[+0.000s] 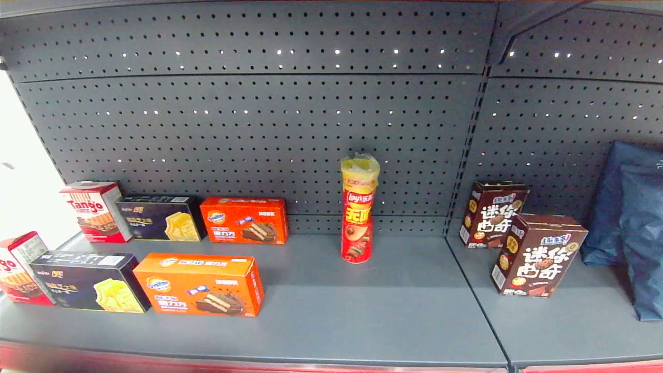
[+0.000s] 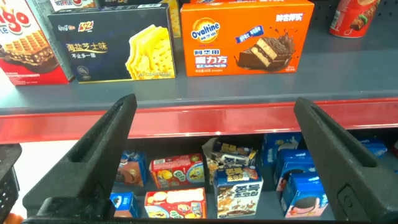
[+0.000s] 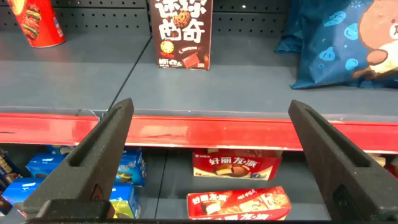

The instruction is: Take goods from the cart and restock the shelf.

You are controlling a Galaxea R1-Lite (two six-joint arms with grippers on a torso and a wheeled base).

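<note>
Currently | left gripper [image 2: 214, 106]: jaws wide, empty | right gripper [image 3: 211, 107]: jaws wide, empty | chip can [image 1: 358, 210] upright, rear orange box [image 1: 244, 219] at 9 o'clock

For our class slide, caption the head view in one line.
Partly stocked grey shelf: snack boxes left, upright crisp tube centre, brown cookie boxes and blue bags right.

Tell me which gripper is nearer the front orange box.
Left. The left gripper faces the front orange box from in front of the shelf edge; the right gripper faces a brown cookie box, far to its right.
</note>
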